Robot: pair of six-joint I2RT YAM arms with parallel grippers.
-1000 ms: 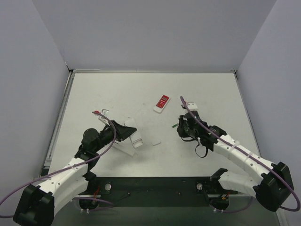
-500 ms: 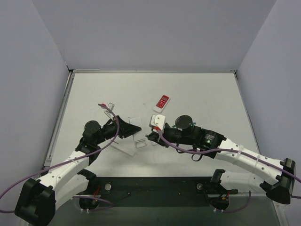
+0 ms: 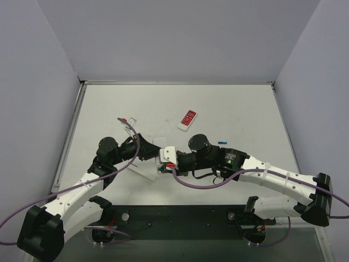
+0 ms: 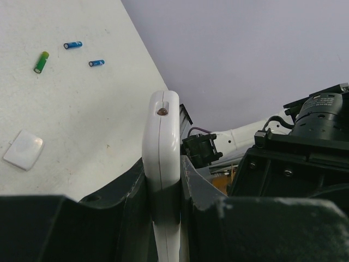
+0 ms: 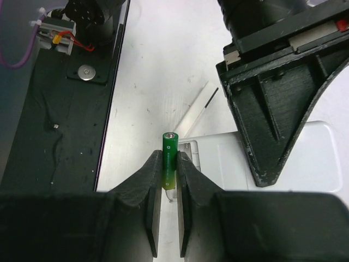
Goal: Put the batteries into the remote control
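My left gripper (image 4: 163, 170) is shut on the white remote control (image 4: 161, 136), which the left wrist view shows edge-on between the jaws. My right gripper (image 5: 169, 161) is shut on a green battery (image 5: 169, 145). It holds the battery just over the end of the remote control (image 5: 272, 158), beside the open battery slot (image 5: 189, 148). In the top view the two grippers meet at mid-table, left gripper (image 3: 149, 152) and right gripper (image 3: 163, 165). Loose batteries lie on the table: one green (image 4: 41, 61) and two blue (image 4: 72, 45) (image 4: 96, 63).
A red and white remote (image 3: 188, 119) lies further back on the table. One blue battery (image 3: 222, 143) rests behind the right arm. A small white cover (image 4: 23, 149) lies flat on the table. The dark base plate (image 5: 49, 109) runs along the near edge.
The right arm has swung left across the table, carrying the green battery up to the remote control. The left gripper has moved slightly right with the remote control.
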